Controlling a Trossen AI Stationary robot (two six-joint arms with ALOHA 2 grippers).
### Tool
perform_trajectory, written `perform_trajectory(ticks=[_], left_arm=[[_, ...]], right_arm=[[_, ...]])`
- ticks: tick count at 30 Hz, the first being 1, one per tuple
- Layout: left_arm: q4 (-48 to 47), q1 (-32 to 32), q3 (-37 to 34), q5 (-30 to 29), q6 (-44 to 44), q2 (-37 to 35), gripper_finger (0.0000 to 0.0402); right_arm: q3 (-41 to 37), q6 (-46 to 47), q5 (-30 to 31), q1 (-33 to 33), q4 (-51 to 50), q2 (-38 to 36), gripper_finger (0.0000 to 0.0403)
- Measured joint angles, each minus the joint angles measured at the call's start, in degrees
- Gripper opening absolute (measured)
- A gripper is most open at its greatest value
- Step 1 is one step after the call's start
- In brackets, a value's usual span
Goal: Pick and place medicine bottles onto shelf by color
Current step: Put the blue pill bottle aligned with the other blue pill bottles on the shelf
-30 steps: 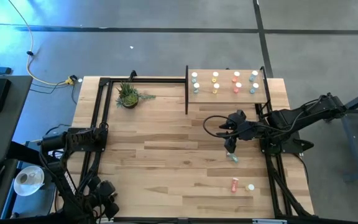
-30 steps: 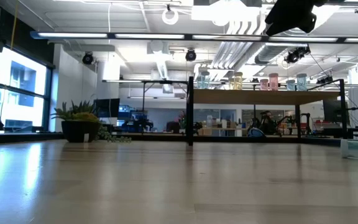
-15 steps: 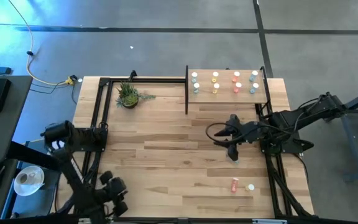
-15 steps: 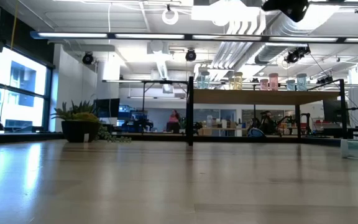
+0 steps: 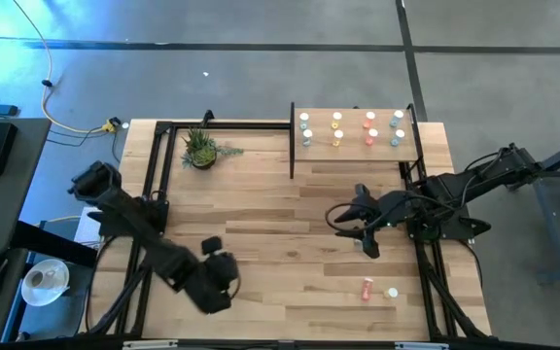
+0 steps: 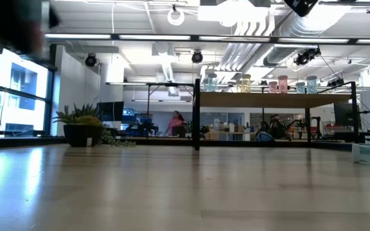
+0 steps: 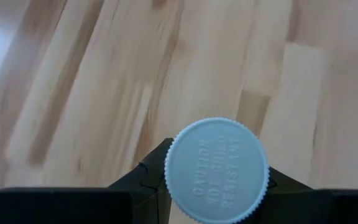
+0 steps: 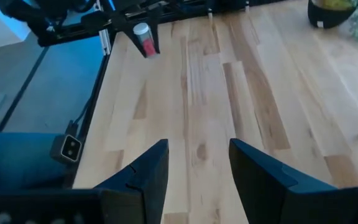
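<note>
Gripped narrow in the left tool (image 7: 216, 186), above the table's (image 5: 261, 214) front left part: an orange-red bottle (image 8: 144, 38), white cap up. Part open and holding nothing, over the table's right half: the right tool (image 8: 199, 162). Standing on the shelf (image 5: 353, 151), paired by colour: eight bottles (image 5: 337, 128).

You had a grey concrete floor (image 5: 261, 68) filling the upper part of the high view, crossed by dark seams. At the left of the low view, bright windows (image 6: 15, 96) let in daylight; white ducts (image 6: 262, 38) and strip lights (image 6: 172, 36) ran along the top.
</note>
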Motion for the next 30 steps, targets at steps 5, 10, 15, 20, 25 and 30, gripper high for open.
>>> perform_trajectory(ticks=[5,10,15,20,25,30], left_arm=[[6.12,8.03,0.02,4.53,15.74,-0.93,0.0097],[11.59,15.45,0.02,9.38,27.93,-0.93,0.0097],[16.77,21.77,0.02,13.53,37.18,-0.96,0.0097],[21.85,27.5,0.02,15.44,45.82,-0.96,0.0097],[26.56,32.86,0.02,15.48,53.38,-0.96,0.0097],[27.37,37.81,0.02,15.48,55.59,-0.96,0.0097]], right_arm=[[0.0,-3.47,0.85,0.0,0.67,0.0,0.016],[0.02,-6.63,2.98,0.0,2.48,0.0,0.016],[0.0,-8.67,5.9,-0.38,3.06,0.02,0.0168],[0.02,-8.78,6.34,-2.57,3.5,0.02,0.0188],[0.0,-9.12,7.4,-5.97,8.34,0.02,0.0196],[0.0,-12.07,7.51,-9.32,11.42,0.04,0.0196]])
